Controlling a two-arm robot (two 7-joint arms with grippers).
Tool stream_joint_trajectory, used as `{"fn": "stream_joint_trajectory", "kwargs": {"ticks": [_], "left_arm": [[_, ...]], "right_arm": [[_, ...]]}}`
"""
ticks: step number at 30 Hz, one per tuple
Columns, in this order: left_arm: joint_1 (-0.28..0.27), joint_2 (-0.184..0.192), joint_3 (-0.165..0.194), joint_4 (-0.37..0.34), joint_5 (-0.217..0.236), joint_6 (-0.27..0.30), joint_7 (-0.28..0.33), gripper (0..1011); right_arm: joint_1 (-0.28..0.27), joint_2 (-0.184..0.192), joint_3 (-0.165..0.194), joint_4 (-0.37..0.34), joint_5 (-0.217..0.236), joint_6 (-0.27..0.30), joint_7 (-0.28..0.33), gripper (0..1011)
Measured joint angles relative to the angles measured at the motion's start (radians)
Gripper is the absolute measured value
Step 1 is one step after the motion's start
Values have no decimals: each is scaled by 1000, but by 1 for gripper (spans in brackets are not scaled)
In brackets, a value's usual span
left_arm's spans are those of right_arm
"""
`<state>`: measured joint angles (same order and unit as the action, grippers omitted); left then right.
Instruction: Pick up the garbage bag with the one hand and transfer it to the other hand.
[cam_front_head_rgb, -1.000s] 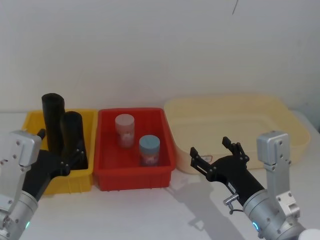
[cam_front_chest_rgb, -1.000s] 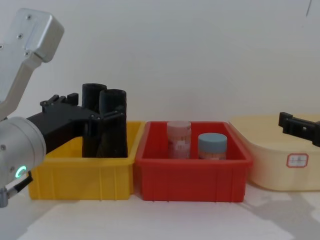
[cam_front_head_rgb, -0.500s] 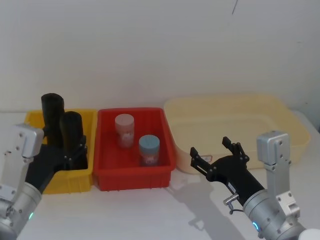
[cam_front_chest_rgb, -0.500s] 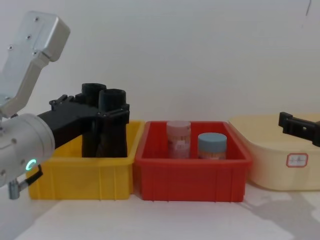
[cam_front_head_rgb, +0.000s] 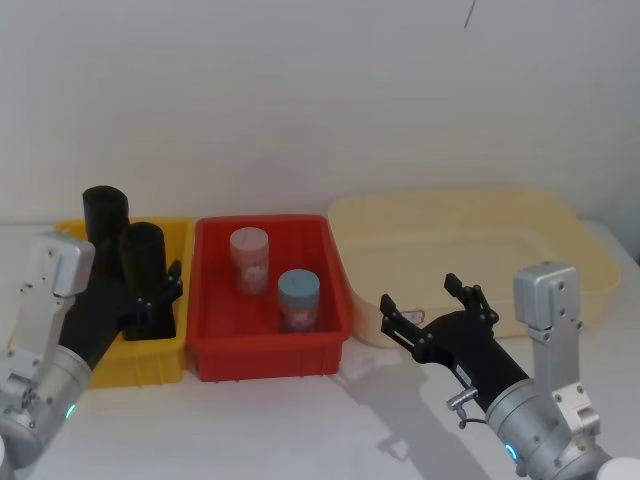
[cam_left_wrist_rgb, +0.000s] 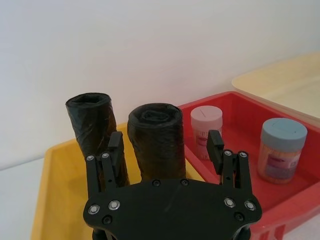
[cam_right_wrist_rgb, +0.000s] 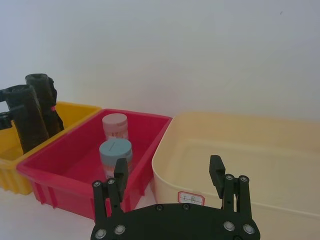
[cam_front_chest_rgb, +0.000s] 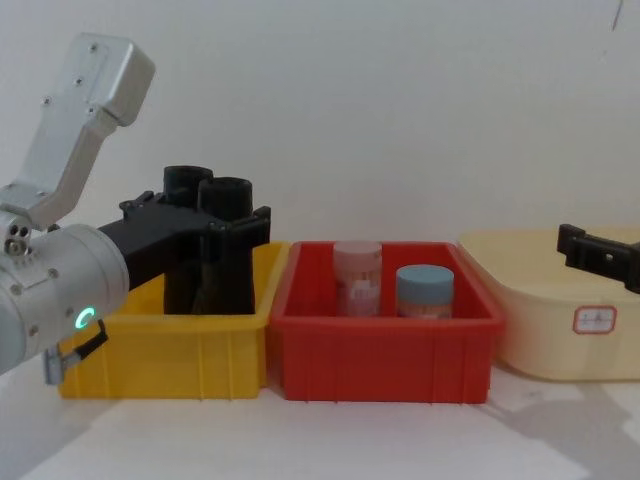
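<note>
While my left pincer (cam_left_wrist_rgb: 165, 145) sits open astride the garbage bag (cam_front_head_rgb: 142, 252), upright toward the front right corner of the yellow bin (cam_front_chest_rgb: 170, 355), I should close on its sides without catching the roll (cam_front_head_rgb: 105, 225) behind; my right pincer (cam_front_head_rgb: 420, 292) hangs open before the cream tub (cam_front_chest_rgb: 540, 350).

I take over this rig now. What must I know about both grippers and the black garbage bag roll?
Left gripper: open, its fingers on either side of the wider matte black garbage bag roll, not yet closed on it.
Right gripper: open and empty, hovering in front of the cream plastic tub.
The roll stands upright in the yellow plastic bin, beside a slimmer black roll.
Done: the approach. Left: grasp, lift, pass to the right gripper.
</note>
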<state>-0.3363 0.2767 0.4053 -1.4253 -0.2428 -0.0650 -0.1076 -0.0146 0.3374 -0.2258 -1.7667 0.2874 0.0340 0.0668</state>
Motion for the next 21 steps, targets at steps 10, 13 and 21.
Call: {"fn": "stream_joint_trajectory", "kwargs": {"ticks": [10, 13, 21], "left_arm": [[-62, -35, 4, 101, -4, -24, -39, 982], [-78, -45, 4, 129, -5, -32, -49, 926], [-104, -67, 0, 176, -6, -54, -62, 698]], "right_arm": [[0, 0, 0, 0, 0, 0, 0, 1000], [0, 0, 0, 0, 0, 0, 0, 1000], [0, 0, 0, 0, 0, 0, 0, 1000]]}}
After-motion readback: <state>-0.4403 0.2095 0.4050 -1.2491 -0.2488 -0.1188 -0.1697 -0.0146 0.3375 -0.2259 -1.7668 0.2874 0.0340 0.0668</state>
